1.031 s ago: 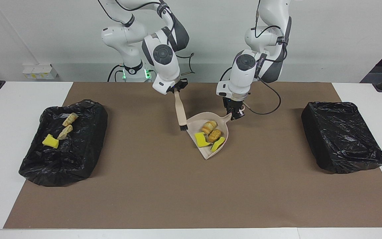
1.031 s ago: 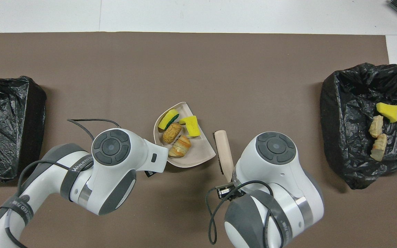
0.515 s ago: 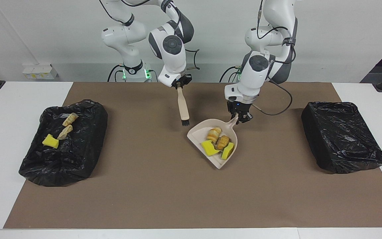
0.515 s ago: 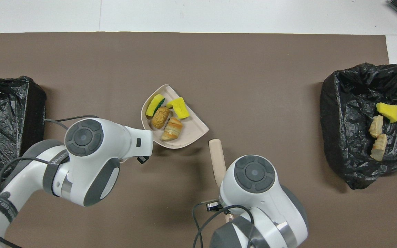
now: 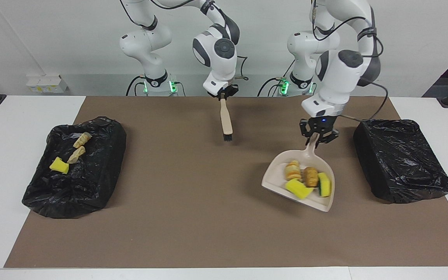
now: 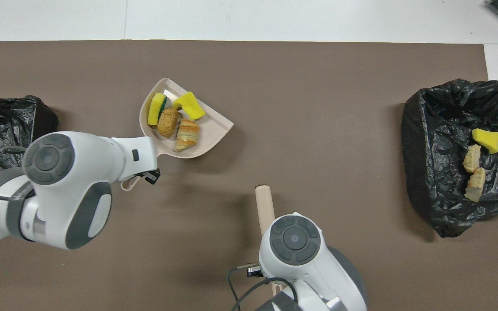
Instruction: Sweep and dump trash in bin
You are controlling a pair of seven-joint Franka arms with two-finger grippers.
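over the brown mat (image 5: 193, 217), trash (image 5: 305, 182) lies gathered in the dustpan.

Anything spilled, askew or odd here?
Nothing spilled. Four trash pieces ride in the dustpan held by the left gripper; three lie in the bin at the right arm's end.
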